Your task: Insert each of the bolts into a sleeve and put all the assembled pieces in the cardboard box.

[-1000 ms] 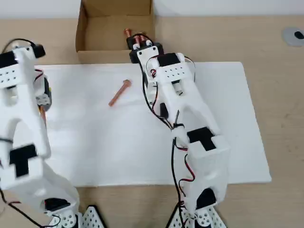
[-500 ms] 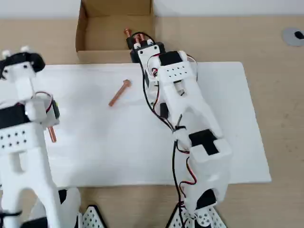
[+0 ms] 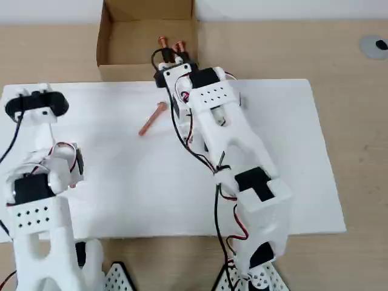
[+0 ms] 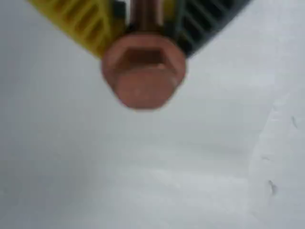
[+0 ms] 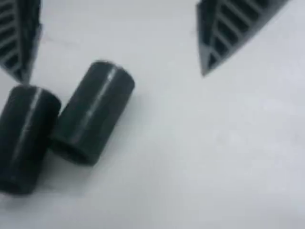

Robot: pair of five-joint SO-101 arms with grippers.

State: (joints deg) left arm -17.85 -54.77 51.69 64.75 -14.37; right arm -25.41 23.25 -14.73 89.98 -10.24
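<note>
High view shows three bolt ends (image 3: 162,41) in the cardboard box (image 3: 104,42) and a loose bolt (image 3: 151,119) on the mat (image 3: 291,182); left gripper (image 4: 145,38) clamps a copper bolt (image 4: 143,78), right gripper (image 5: 113,67) gapes over two unfilled sleeves (image 5: 90,114)

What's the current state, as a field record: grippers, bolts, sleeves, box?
left gripper: shut on copper hex-head bolt, above white mat
right gripper: open, over two dark cylindrical sleeves lying side by side on the mat
loose copper bolt: lying on the mat, ungripped
brown cardboard box: three copper bolts show inside, lower parts hidden by the right arm
</note>
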